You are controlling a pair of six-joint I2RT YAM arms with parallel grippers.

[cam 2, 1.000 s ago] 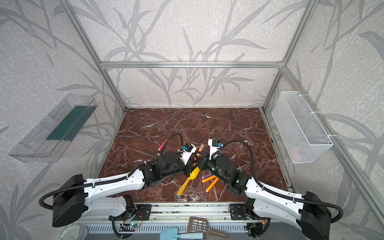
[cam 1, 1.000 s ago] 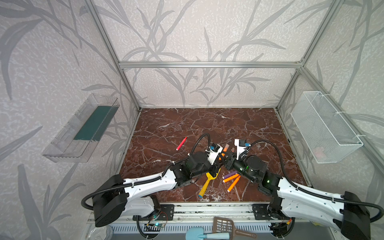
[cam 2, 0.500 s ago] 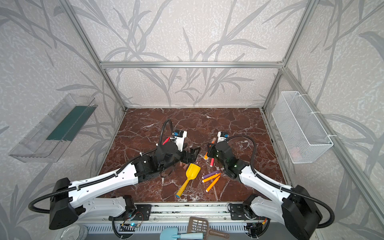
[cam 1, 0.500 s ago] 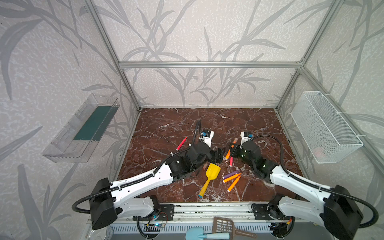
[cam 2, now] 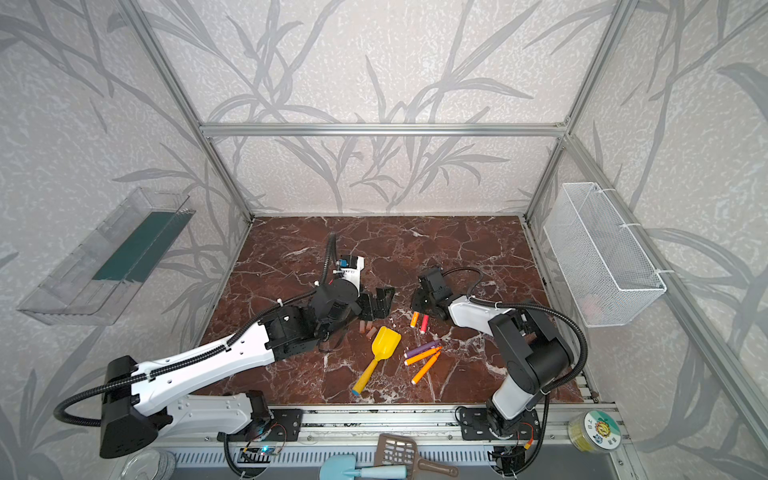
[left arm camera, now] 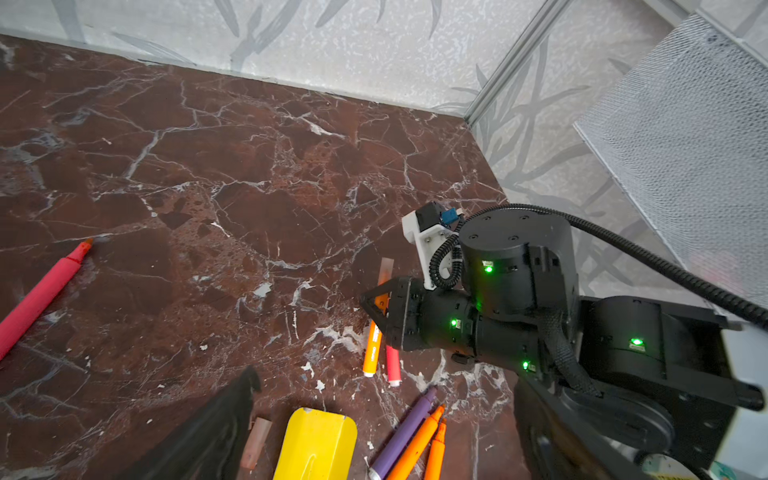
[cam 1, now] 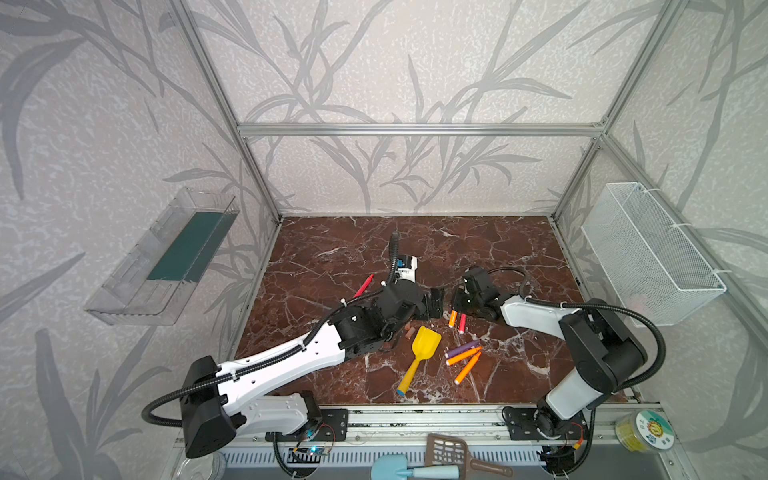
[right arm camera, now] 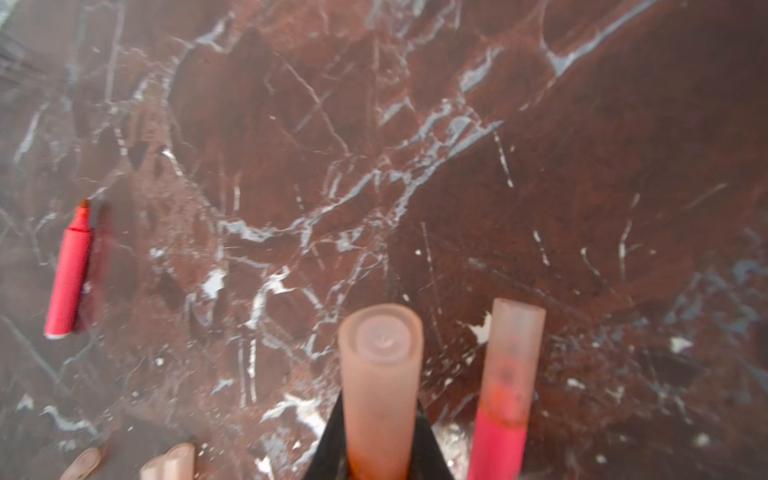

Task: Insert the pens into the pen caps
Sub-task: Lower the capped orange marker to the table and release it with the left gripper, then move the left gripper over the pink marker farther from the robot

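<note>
Six pens are showing in the top left view: three orange, two red-pink, one purple. Right gripper [left arm camera: 375,302] is clamping tight on one orange pen [cam 1: 452,318], which is wearing a pen cap [right arm camera: 380,365]; its white end is pointing down at the marble table [cam 1: 332,257]. One capped red-pink pen [cam 1: 462,323] is lying just beside it, with its own cap [right arm camera: 515,345] on.

Three pens are lying bunched nearer the front: purple pen [cam 1: 462,349] and two bare orange pens [cam 1: 462,356] [cam 1: 467,369], tips uncovered. One bare red-pink pen [cam 1: 364,285] is lying well apart on the left.

Left gripper [cam 2: 377,304] is standing spread wide with nothing in it.

Two loose caps [cam 2: 362,326] [cam 2: 371,331] are lying near it, beside one yellow shovel [cam 2: 384,343]. Any further caps cannot be counted.
</note>
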